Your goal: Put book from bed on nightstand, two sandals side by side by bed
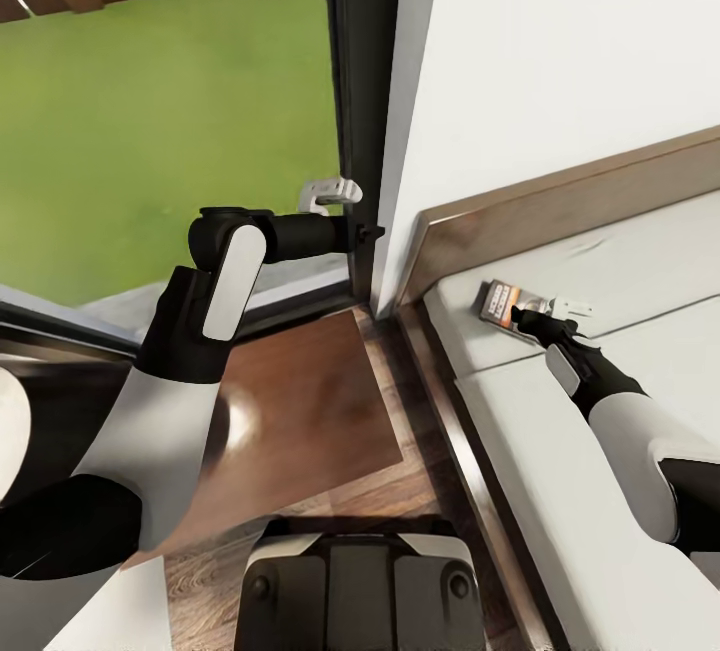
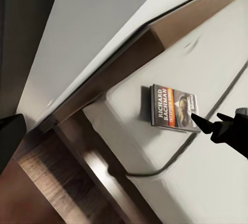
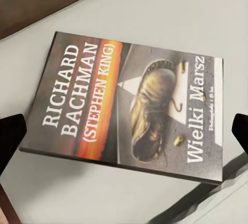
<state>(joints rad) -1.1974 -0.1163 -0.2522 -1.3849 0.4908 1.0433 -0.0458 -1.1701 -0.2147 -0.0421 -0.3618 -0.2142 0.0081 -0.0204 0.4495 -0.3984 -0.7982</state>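
Off-white mattress covers the bed [image 1: 600, 491], which fills the right of the head view, with its dark-brown frame and headboard against a white wall [image 1: 560, 51]. Left of the wall stands a tall dark-framed window [image 1: 355, 81] looking onto green grass [image 1: 170, 121] and a slatted fence. Below the window, between it and the bed, sits the nightstand [image 1: 300, 411], its glossy brown top bare, on a wood-plank floor [image 1: 420, 481].

The left arm [image 1: 180, 381] is raised over the nightstand, its forearm pointing toward the window frame; whether its fingers are wide or narrow cannot be told. The right arm reaches across the mattress toward the headboard.

The book [image 1: 503, 304] lies flat on the mattress near the bed's head corner, cover up, with an orange band and white lettering. The right gripper [image 1: 533, 319] hovers just over it, its dark fingers [image 3: 11, 133] spread wide to either side of the cover, holding nothing.
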